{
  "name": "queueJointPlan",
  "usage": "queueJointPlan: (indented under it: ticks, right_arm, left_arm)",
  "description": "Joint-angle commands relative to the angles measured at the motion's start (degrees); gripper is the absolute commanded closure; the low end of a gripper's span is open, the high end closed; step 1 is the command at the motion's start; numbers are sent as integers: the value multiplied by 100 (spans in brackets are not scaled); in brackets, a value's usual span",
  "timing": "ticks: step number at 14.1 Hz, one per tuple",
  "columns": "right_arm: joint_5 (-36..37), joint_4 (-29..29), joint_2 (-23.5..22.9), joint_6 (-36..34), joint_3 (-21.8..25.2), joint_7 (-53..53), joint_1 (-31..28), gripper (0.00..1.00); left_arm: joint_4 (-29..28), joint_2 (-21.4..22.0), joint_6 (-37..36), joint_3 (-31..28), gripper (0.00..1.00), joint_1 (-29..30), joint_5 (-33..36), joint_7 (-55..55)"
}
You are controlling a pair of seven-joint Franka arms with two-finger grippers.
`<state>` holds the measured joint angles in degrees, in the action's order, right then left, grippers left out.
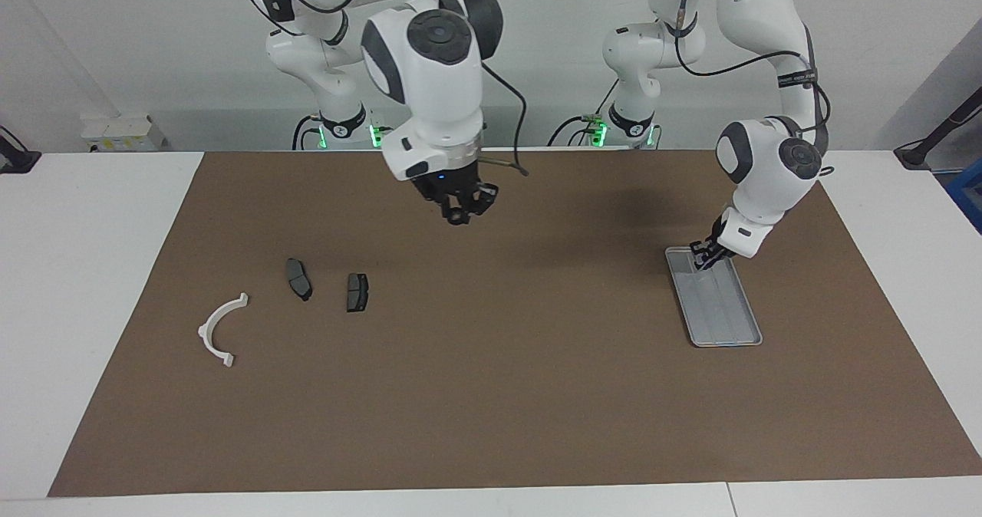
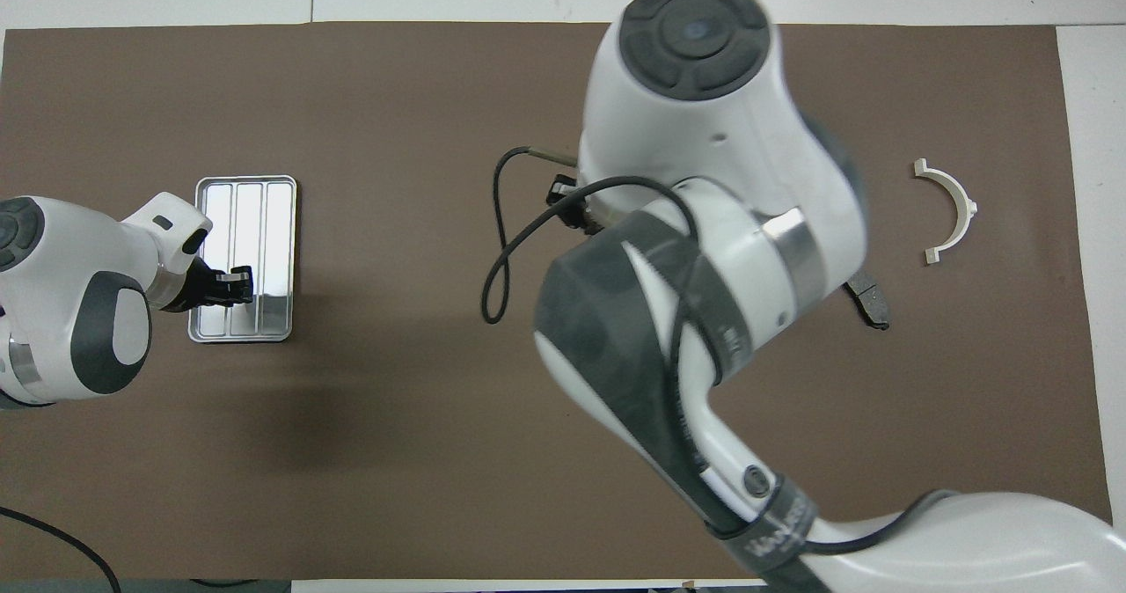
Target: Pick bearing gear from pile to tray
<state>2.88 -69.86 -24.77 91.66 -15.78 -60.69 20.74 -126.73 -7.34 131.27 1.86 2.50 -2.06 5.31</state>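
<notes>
The pile lies toward the right arm's end of the mat: a white half-ring (image 1: 221,327) (image 2: 950,210) and two dark grey brake-pad plates (image 1: 298,278) (image 1: 357,291). In the overhead view only one plate's tip (image 2: 869,304) shows from under the right arm. My right gripper (image 1: 459,212) hangs in the air over the bare middle of the mat, shut on a small black round piece (image 1: 458,217); the arm hides it in the overhead view. The silver ribbed tray (image 1: 729,325) (image 2: 277,223) lies toward the left arm's end. My left gripper (image 1: 704,258) (image 2: 236,285) is low over the tray's end nearest the robots.
A brown mat (image 1: 491,394) covers most of the white table. A black cable (image 2: 497,259) loops off the right arm's wrist. No small black pieces show on the mat.
</notes>
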Motion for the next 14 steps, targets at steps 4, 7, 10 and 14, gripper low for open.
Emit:
queueJointPlan:
  ticks: [4, 7, 10, 14]
  right_arm:
    - [246, -1241, -631, 2047, 48, -1320, 683, 100]
    - [916, -1240, -1170, 2663, 13, -1806, 756, 100]
    - [960, -1389, -1267, 3049, 22, -1798, 695, 100]
    - [1109, -1643, -1267, 3339, 22, -1789, 668, 100]
  left_arm:
    - [-185, -198, 497, -36, 96, -31, 39, -30]
    - [-168, -198, 418, -36, 0, -31, 30, -30]
    - [34, -101, -38, -36, 0, -48, 39, 23]
    - [946, 22, -1390, 24, 0, -162, 39, 381]
